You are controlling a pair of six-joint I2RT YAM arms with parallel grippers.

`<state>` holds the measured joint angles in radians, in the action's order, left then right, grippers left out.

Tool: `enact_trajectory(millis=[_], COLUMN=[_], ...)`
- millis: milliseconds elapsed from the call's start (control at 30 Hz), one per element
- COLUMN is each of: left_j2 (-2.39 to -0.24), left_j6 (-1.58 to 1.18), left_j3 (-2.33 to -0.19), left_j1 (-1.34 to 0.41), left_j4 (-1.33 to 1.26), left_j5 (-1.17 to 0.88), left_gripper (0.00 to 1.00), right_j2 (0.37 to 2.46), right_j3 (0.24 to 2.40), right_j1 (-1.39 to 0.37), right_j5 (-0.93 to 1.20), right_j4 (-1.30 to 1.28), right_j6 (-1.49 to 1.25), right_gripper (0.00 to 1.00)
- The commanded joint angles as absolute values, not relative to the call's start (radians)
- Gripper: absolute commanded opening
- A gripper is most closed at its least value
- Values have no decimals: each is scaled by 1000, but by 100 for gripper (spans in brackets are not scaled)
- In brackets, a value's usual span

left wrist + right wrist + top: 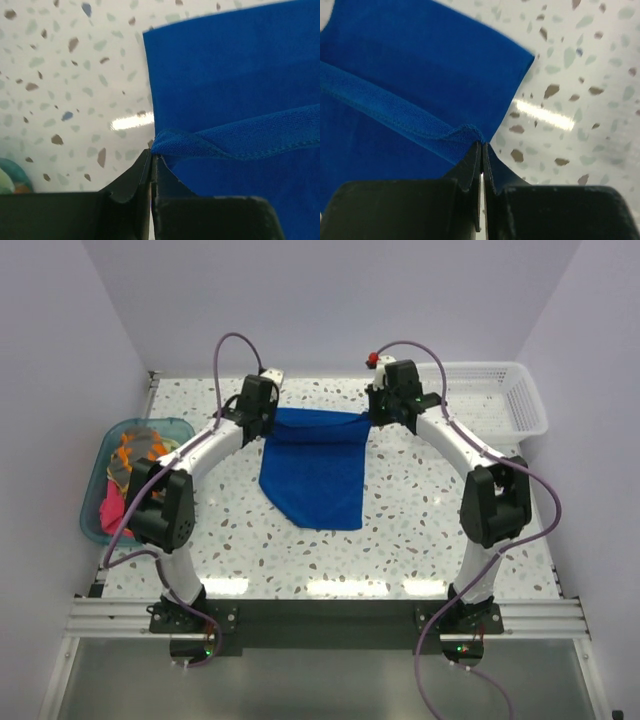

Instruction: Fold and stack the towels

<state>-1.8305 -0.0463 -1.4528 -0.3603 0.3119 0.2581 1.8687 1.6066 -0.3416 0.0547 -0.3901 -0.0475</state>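
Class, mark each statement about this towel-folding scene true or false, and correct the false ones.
1. The left gripper and right gripper each pinch a corner of the blue towel. True.
2. The blue towel lies inside the white basket. False: it hangs from the grippers onto the table; the white basket stands apart, far right.
3. The teal tub on the left holds other towels. True.
4. The right gripper stands wide open. False: it is shut on the blue towel.

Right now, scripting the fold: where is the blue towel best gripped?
Grip the blue towel by its two far corners, one gripper each, from the outer sides, as the left gripper and right gripper hold it: the hem spans straight between them and the cloth trails unbunched.
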Motion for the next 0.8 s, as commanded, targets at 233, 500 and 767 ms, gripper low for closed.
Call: enact_trajectory(millis=[233, 500, 767], left_j2=[-1688, -1387, -1080], left_j6=[-248, -305, -354], left_j3=[-1287, -1151, -860], left_j1=[-356, -338, -278], left_j4=[353, 469, 446], left_j5=[172, 274, 337], left_gripper=[60, 98, 99], right_j2=[1823, 1694, 1793], right_j3=[1447, 1378, 1377], right_j1=[-347, -618, -942], right_j5=[107, -95, -173], right_j4=[-488, -525, -425], right_j6=[-153, -48, -46], right_gripper=[50, 71, 43])
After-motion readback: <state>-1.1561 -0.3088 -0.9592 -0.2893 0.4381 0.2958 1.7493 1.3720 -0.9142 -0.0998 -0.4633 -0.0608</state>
